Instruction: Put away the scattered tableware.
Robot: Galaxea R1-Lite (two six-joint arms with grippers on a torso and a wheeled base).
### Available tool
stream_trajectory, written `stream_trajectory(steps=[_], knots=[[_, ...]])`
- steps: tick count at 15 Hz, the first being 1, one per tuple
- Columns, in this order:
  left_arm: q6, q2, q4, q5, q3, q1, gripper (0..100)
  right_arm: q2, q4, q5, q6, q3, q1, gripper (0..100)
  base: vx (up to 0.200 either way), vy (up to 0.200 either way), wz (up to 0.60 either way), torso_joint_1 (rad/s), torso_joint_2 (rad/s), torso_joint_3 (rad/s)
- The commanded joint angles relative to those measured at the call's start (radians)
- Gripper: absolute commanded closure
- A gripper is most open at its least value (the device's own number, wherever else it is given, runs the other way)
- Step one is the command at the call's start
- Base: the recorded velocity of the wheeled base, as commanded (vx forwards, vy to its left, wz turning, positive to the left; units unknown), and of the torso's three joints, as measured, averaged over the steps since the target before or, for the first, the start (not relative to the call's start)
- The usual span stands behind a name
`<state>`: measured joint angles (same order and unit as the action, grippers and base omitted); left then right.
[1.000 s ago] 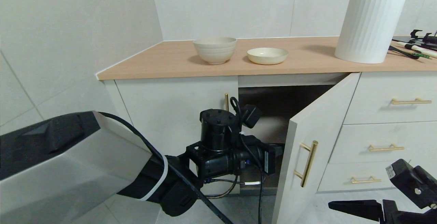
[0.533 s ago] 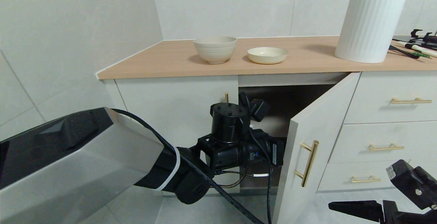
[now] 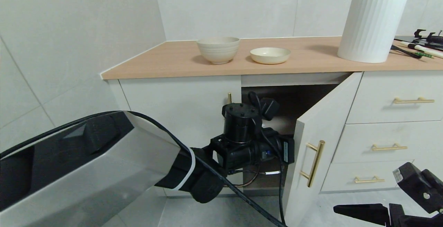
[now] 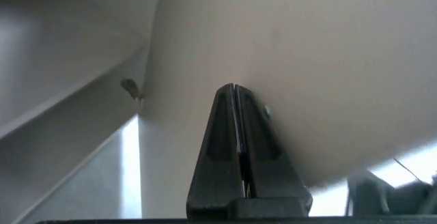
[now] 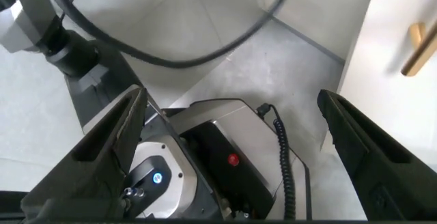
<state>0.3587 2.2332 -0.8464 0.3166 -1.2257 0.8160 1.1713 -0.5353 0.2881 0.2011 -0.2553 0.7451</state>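
Observation:
A cream ribbed bowl (image 3: 218,50) and a shallow cream dish (image 3: 270,55) stand side by side on the wooden countertop (image 3: 166,64). Below them the cabinet door (image 3: 323,116) with a gold handle (image 3: 314,164) hangs partly open. My left arm's wrist (image 3: 247,144) sits low in the cabinet opening, right behind the door's edge. In the left wrist view my left gripper (image 4: 234,98) is shut, empty, its tips close against the pale inner face of the door (image 4: 328,60). My right gripper (image 5: 232,142) hangs open and empty low over the floor, to the right of the door.
A tall white ribbed container (image 3: 371,28) stands on the counter to the right, with dark utensils (image 3: 420,45) beyond it. Three drawers with gold handles (image 3: 413,100) are to the right of the door. A tiled wall closes the left side.
My left arm has moved right and a little up, into the cabinet opening behind the door. The door has swung slightly wider. The head view has shifted a little. The right arm has not moved.

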Motion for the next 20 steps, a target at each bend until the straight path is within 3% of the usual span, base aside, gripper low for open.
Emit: stream_trajectory(steps=[1,3,4,5,6,7,9,11,12,13,14,16,17,18,20], knots=[[0.000,0.034,0.000,-0.039,-0.046,0.031,100,-0.005,-0.002,0.002,0.000,0.002,0.000,0,0.000,0.000,0.00,0.000,0.00,0.000],[0.009,-0.035,-0.005,-0.002,-0.005,0.107,100,-0.058,-0.002,0.020,0.000,0.008,0.005,0,0.000,0.000,0.00,0.000,0.00,0.000],[0.049,-0.129,-0.005,0.116,0.074,0.152,100,-0.101,-0.002,0.071,0.000,0.019,0.013,0,0.000,0.000,0.00,0.000,0.00,0.000],[0.118,-0.260,-0.002,0.322,0.186,0.178,100,-0.137,0.000,0.140,0.000,0.027,0.013,0,0.000,0.000,0.00,0.000,0.00,0.000],[0.167,-0.345,0.000,0.486,0.253,0.175,100,-0.159,0.000,0.183,0.000,0.033,0.013,0,0.000,0.000,0.00,0.000,0.00,0.000],[0.174,-0.365,0.000,0.506,0.269,0.146,100,-0.162,0.000,0.187,0.000,0.033,0.013,0,0.000,0.000,0.00,0.000,0.00,0.000],[0.143,-0.368,0.000,0.434,0.282,0.035,100,-0.148,0.000,0.186,0.000,0.033,0.013,0,0.000,0.000,0.00,0.000,0.00,0.000],[0.075,-0.389,0.004,0.368,0.327,-0.017,100,-0.139,0.000,0.184,0.000,0.030,0.013,0,0.000,0.000,0.00,0.000,0.00,0.000],[-0.001,-0.422,0.013,0.289,0.362,-0.043,100,-0.125,0.000,0.171,0.000,0.025,0.007,0,0.000,0.000,0.00,0.000,0.00,0.000],[-0.030,-0.442,0.026,0.245,0.370,-0.052,100,-0.120,0.000,0.160,0.000,0.022,0.007,0,0.000,0.000,0.00,0.000,0.00,0.000],[-0.086,-0.512,0.093,0.110,0.387,-0.069,100,-0.094,0.000,0.118,0.000,0.010,0.007,0,0.000,0.000,0.00,0.000,0.00,0.000],[-0.124,-0.661,0.273,-0.001,0.413,-0.132,100,-0.032,0.012,-0.001,0.000,-0.030,-0.010,0,0.000,0.000,0.00,0.000,0.00,0.000],[-0.133,-0.753,0.392,-0.008,0.422,-0.172,100,0.013,0.025,-0.102,0.000,-0.068,-0.023,0,0.000,0.000,0.00,0.000,0.00,0.000],[-0.135,-0.879,0.573,-0.010,0.422,-0.238,100,0.057,0.041,-0.216,-0.002,-0.137,-0.024,0,0.000,0.000,0.00,0.000,0.00,0.000],[-0.144,-1.017,0.759,-0.011,0.425,-0.348,100,0.082,0.132,-0.253,0.000,-0.274,-0.049,0,0.000,0.000,0.00,0.000,0.00,0.000]])
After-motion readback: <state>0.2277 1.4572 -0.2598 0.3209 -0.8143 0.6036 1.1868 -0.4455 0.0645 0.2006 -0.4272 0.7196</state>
